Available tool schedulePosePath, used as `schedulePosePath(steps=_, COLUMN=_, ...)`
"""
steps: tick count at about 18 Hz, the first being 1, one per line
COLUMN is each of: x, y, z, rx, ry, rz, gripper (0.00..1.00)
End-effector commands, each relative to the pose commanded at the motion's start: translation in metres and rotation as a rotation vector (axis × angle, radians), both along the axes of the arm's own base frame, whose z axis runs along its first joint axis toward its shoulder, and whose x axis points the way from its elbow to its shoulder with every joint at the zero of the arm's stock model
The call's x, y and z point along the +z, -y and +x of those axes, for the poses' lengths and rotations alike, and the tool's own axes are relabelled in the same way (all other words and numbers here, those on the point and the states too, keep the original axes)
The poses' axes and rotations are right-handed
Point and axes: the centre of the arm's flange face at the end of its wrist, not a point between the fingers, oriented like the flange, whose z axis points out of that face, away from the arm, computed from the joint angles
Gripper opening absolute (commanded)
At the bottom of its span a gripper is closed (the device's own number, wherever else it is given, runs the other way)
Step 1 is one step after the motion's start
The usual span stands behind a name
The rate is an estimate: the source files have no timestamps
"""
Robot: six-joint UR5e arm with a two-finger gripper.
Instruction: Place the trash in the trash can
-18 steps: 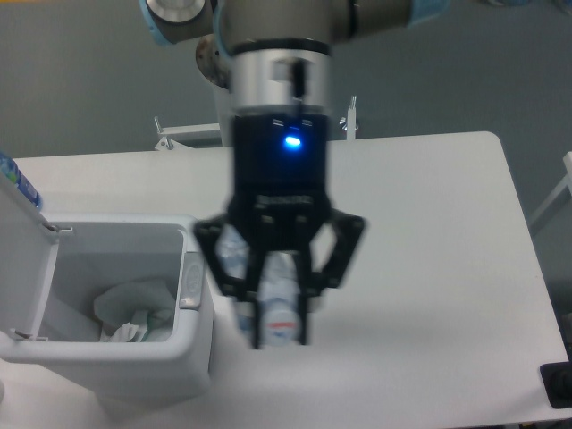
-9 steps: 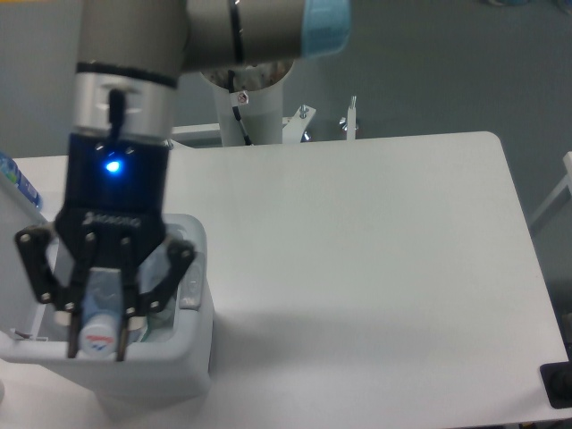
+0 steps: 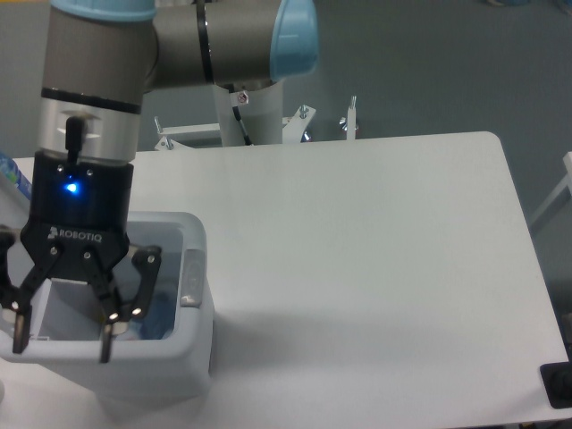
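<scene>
The white trash can [image 3: 183, 371] stands at the table's front left, with its grey latch [image 3: 189, 278] on the right rim. My gripper [image 3: 61, 338] hangs over its opening, jaws spread wide with nothing between the fingertips [image 3: 105, 343]. A bluish patch [image 3: 150, 323] low inside the can, right of my fingers, looks like the crushed bottle. The gripper hides most of the can's inside. The white wrapper is hidden from view.
The white table [image 3: 375, 250] stretches to the right of the can. The arm's base post [image 3: 255, 116] and metal brackets [image 3: 349, 118] stand behind the back edge. A black object [image 3: 558, 386] sits at the front right corner. A blue-labelled item [image 3: 9, 174] shows at the left edge.
The gripper carried the bottle left from mid-table to over the can, then opened. The bottle has left the fingers and dropped into the can.
</scene>
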Motion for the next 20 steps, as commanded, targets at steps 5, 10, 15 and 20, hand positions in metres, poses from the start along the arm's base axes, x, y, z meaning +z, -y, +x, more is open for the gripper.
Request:
schedulePosePath(steps=5, x=0.012, y=0.070, z=-0.109, rx=0.160, ry=-0.054, rz=-0.012, gripper=1.00)
schedulePosePath(steps=10, x=0.005, y=0.161, z=-0.163, rx=0.174, ry=-0.229, rz=-0.191, gripper=1.00)
schedulePosePath(steps=15, x=-0.025, y=0.203, z=-0.181, rx=0.020, ry=-0.364, rz=-0.611, gripper=1.00)
schedulePosePath(steps=20, x=-0.046, y=0.216, z=-0.188, rx=-0.146, ry=-0.455, rz=-0.819, gripper=1.00)
